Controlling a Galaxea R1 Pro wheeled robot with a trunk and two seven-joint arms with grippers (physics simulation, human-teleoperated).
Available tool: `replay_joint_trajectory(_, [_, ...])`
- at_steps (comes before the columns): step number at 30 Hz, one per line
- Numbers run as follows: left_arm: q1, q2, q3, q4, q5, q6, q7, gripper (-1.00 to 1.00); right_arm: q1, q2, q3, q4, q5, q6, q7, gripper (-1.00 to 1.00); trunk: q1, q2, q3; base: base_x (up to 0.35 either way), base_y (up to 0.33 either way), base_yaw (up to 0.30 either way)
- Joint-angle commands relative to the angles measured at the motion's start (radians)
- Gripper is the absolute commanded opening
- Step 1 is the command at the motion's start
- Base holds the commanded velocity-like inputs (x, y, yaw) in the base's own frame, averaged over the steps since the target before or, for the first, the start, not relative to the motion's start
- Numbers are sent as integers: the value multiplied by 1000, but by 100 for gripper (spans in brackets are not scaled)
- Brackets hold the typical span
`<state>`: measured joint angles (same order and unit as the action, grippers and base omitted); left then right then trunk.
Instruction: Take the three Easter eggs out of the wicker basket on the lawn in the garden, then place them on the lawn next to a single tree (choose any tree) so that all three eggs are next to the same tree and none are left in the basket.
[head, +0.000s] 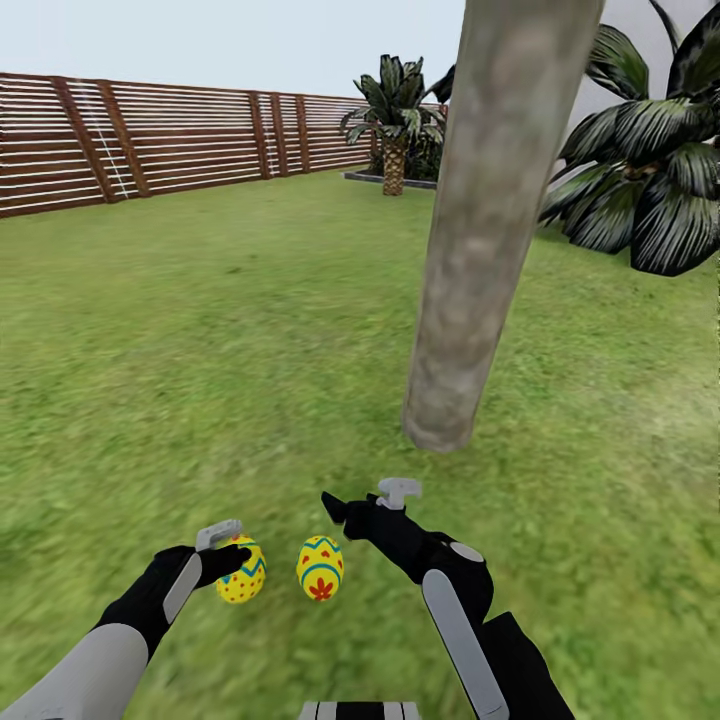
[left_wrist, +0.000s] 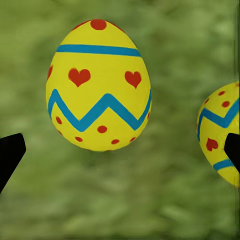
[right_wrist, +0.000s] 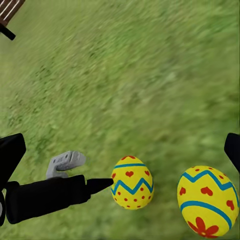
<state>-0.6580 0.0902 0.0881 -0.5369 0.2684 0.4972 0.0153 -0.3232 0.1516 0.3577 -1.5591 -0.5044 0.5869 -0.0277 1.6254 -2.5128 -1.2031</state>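
Two yellow Easter eggs with blue zigzags and red marks stand upright on the lawn (head: 200, 330), a short way in front of the tree (head: 480, 250). My left gripper (head: 228, 547) is open right at the left egg (head: 243, 580). In the left wrist view that egg (left_wrist: 98, 85) lies ahead between the wide-apart fingertips, with the second egg (left_wrist: 220, 132) at the side. My right gripper (head: 365, 500) hangs open and empty just beyond the right egg (head: 320, 567). The right wrist view shows both eggs (right_wrist: 131, 182) (right_wrist: 207, 200) and the left gripper (right_wrist: 85, 172). The wicker basket is out of view.
A brown slatted fence (head: 150, 140) runs along the far side of the garden. A short palm (head: 395, 115) stands at the back, and dark broad-leaved shrubs (head: 650, 180) grow to the right of the trunk. Open grass stretches to the left.
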Motion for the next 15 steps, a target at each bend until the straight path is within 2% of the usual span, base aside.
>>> replay_joint_trajectory(1, [0, -1, 2, -1, 7, 6, 2, 100, 0, 0, 0, -1, -5, 4, -3, 100, -1, 0, 4, -21, 0, 0])
replay_joint_trajectory(15, [0, -3, 1, -1, 6, 6, 2, 100, 0, 0, 0, -1, -5, 5, -4, 100, -7, 3, 80, -3, 0, 0])
